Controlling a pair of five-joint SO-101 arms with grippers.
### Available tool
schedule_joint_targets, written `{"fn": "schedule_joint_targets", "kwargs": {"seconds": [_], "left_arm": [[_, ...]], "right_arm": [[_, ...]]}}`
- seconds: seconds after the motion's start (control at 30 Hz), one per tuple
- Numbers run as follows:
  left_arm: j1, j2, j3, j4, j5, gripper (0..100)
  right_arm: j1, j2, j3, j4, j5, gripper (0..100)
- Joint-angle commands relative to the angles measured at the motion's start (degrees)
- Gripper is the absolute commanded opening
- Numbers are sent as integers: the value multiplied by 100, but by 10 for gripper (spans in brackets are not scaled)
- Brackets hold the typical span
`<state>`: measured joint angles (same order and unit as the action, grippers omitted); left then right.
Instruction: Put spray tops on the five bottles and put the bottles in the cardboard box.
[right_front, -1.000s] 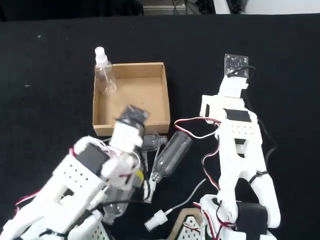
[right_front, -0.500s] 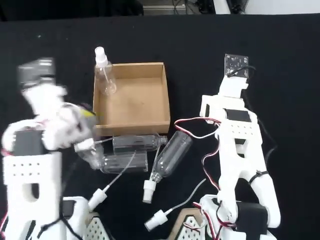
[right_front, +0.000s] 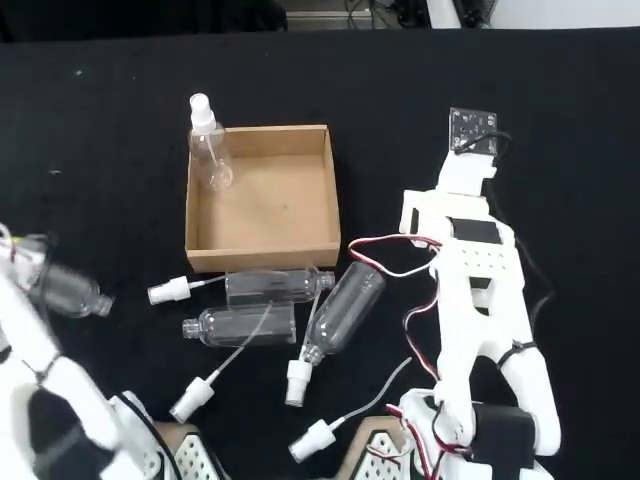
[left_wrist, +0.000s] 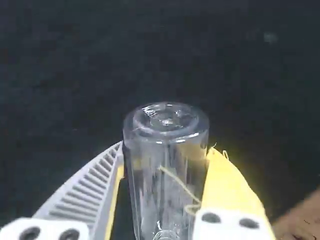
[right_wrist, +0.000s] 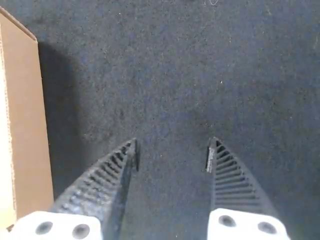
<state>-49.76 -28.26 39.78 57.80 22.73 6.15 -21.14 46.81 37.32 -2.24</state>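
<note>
The left jaws clamp a clear bottle (left_wrist: 165, 165) at the left edge of the high view, well apart from the box (right_front: 262, 258), and the right jaws gape wide, empty, over the table (right_wrist: 200, 75) near the box, where a capped bottle (right_front: 208, 150) stands at the upper-left corner.

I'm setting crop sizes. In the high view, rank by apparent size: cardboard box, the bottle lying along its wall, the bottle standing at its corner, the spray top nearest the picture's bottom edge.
1. cardboard box
2. lying bottle
3. standing bottle, close to the lying one; seen from above, so unsure
4. spray top
</note>
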Motion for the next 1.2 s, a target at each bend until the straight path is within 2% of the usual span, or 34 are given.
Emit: {"fn": "schedule_joint_targets", "kwargs": {"seconds": [0.0, 0.2, 0.43, 0.5, 0.7, 0.87, 1.0, 1.17], "left_arm": [[-470, 510, -145, -141, 79, 198], [-1024, 1380, -277, -97, 88, 322], [-1077, 1345, -1042, -88, 35, 359], [-1077, 1222, -1314, -88, -281, 358], [-725, 985, -1534, 158, -3235, 357], [-796, 993, -1543, 492, -4756, 357], [-875, 932, -1631, 730, -6312, 357], [-884, 923, -1780, 818, -9187, 357]], "right_arm": [[114, -242, -312, -141, -26, 198], [114, -242, -312, -149, -35, 198], [114, -242, -312, -132, -35, 198], [114, -242, -312, -132, -35, 198], [114, -242, -312, -141, -18, 198], [114, -242, -312, -149, 0, 198], [114, -242, -312, -149, -9, 198], [114, -242, -312, -149, 0, 198]]}}
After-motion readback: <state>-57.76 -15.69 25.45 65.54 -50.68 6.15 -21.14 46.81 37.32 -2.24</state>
